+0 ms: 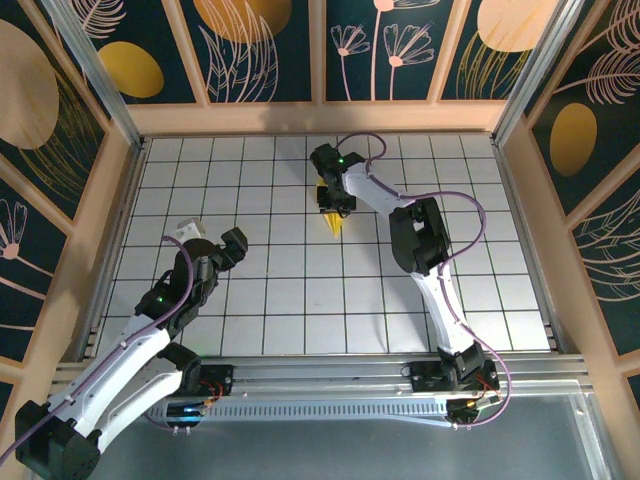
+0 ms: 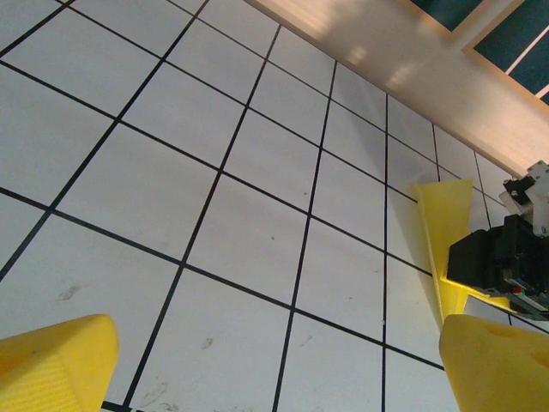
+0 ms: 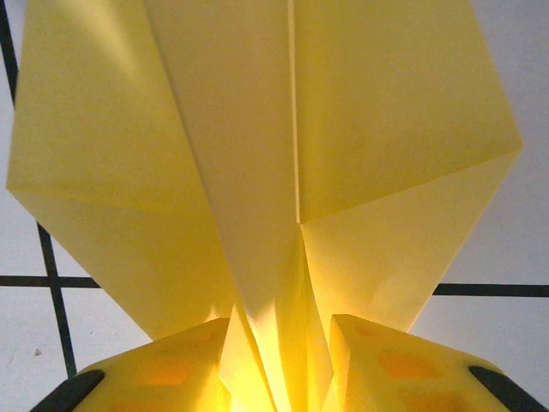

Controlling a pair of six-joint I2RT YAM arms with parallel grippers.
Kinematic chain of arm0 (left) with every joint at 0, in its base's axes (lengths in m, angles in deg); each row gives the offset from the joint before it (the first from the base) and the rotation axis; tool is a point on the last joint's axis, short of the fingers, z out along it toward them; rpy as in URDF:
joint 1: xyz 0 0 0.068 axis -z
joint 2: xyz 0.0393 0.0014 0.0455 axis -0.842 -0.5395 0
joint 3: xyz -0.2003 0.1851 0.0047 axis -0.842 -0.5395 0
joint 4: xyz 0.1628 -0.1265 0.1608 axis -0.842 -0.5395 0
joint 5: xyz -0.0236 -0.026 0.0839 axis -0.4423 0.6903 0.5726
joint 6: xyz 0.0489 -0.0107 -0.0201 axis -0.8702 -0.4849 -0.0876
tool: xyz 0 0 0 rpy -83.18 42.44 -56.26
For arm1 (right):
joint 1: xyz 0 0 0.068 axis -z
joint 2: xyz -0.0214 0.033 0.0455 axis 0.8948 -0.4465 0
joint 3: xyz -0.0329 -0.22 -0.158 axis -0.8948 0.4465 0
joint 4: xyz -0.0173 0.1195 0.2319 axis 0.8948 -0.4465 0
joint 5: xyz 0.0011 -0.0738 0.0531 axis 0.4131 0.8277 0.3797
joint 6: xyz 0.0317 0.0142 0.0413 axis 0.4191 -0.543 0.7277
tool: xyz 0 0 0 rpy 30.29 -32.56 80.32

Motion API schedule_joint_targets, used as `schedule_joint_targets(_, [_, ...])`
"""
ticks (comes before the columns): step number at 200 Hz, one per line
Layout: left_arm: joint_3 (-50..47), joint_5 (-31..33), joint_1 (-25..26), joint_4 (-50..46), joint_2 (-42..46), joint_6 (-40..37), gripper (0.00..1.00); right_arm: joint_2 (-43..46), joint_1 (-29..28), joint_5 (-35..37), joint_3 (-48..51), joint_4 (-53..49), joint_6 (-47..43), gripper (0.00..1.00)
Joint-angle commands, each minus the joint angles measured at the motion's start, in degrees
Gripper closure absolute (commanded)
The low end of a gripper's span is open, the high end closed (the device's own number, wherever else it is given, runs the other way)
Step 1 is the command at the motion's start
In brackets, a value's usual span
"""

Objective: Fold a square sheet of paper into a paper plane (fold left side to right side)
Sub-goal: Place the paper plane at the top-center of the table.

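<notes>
At the left of the table, the left gripper is held above the tiles with its jaws spread wide and nothing between them. In the left wrist view its 2 yellow fingertips are seen far apart over bare tiles. It is well apart from the paper and takes no part in the work at this moment.

Toward the far centre, the paper plane is found beneath the right gripper, its narrow end turned toward the near side. In the right wrist view the sheet is seen folded into a dart, with 2 wings spread to left and right of a centre crease. The folded keel is pinched between the right gripper's 2 fingers.

The folding is judged to be nearly or wholly done. What seems left is a release onto the tiles, and perhaps a last pressing of the creases. Whether the plane rests on the table or is lifted cannot be told.

The wooden rail at the far edge is near the plane, but it is not judged to stand in the way of a release.
</notes>
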State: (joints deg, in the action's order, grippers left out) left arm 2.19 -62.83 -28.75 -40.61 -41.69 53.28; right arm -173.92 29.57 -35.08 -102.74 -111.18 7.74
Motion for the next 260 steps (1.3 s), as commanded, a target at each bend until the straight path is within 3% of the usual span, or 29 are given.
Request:
schedule_joint_targets(1, [1.8, -0.3, -0.3, 0.4, -0.3, 0.8, 0.04, 3.0, -0.6, 0.4, 1.0, -1.3, 0.5, 0.65])
schedule_joint_targets(169, [1.9, -0.1, -0.3, 0.6, -0.7, 1.1, 0.04, 4.4, -0.6, -5.6, 2.7, 1.4, 2.9, 0.76])
schedule_joint_targets(260, [2.8, 0.0, -0.3, 0.6, -1.1, 0.5, 0.04, 6.7, -0.9, -4.0, 2.2, -0.8, 1.0, 0.71])
